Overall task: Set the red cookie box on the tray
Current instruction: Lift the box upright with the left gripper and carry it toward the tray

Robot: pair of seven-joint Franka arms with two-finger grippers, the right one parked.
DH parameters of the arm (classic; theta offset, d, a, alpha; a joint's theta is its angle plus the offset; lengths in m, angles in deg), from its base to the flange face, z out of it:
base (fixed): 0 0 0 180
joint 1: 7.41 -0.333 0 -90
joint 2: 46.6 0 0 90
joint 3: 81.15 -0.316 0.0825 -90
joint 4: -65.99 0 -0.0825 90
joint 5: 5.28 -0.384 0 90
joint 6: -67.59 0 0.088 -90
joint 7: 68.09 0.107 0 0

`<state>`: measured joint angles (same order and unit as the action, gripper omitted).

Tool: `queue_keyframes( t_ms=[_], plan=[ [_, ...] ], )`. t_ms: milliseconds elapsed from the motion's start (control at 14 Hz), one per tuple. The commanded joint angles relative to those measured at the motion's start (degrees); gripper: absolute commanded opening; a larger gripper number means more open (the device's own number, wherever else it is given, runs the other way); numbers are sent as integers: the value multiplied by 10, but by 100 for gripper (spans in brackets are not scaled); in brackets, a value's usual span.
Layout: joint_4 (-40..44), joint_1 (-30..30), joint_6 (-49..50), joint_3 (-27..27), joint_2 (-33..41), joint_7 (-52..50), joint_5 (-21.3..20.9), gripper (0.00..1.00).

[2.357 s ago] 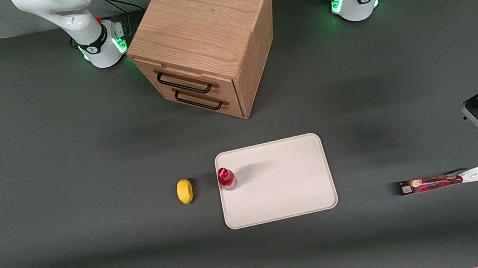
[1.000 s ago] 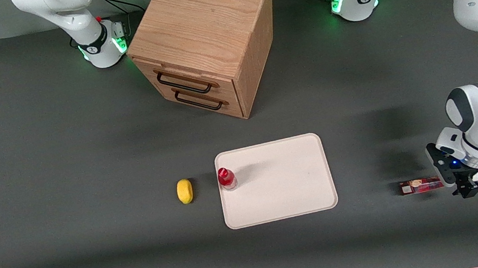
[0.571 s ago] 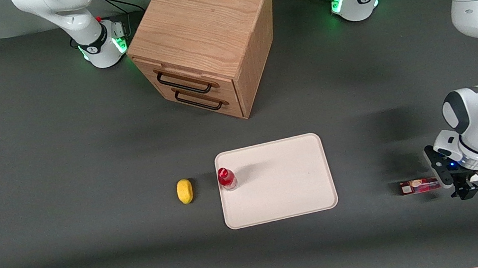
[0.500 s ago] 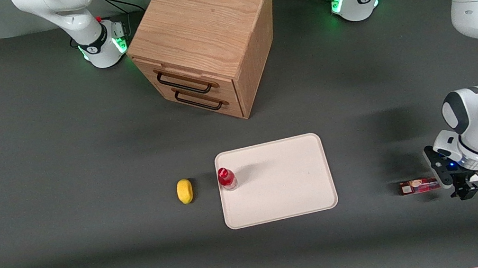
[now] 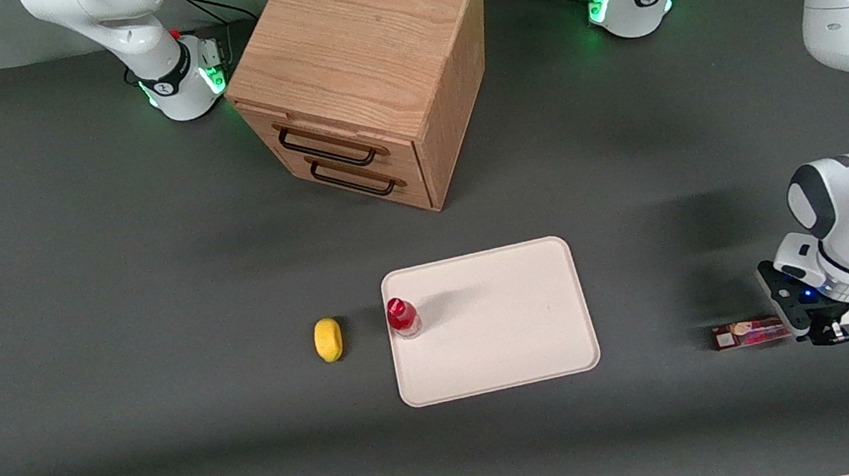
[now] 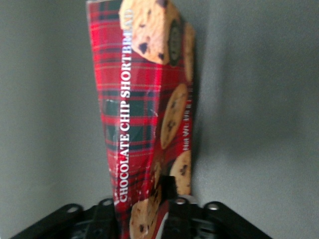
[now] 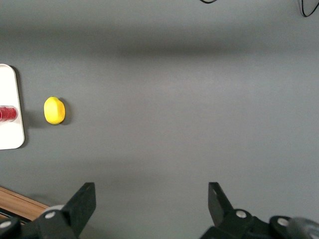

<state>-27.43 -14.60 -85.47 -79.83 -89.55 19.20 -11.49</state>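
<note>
The claw (image 5: 823, 331) has dropped onto the red cookie box (image 5: 749, 332) and now is closing on it near its white end, a finger (image 6: 105, 219) at each long side in the wrist view. The box lies on the grey surface (image 5: 147, 316) toward the working arm's end, at about three o'clock from the tray (image 5: 512, 360) and well apart from it. Since the box seems to have shifted slightly a moment ago, I judge the grasp still being made and the lift and carry to the tray next.

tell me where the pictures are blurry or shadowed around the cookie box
Left wrist view: the red cookie box is readable mid-length, its cookie-print end softer; the gripper fingers are dark and blurred. Front view: a soft shadow lies on the table beside the box, toward the tray; the arm hides its white end.
</note>
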Motion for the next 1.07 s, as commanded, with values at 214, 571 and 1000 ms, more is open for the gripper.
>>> queue_keyframes(
  t_ms=[214, 571, 1000],
  plan=[
    [11, 0, 13, -3, 13, -20, 3, 0],
    [12, 9, 175, 2, 97, -126, 37, 0],
    [83, 50, 427, 38, 179, -411, 37, 0]
  ],
)
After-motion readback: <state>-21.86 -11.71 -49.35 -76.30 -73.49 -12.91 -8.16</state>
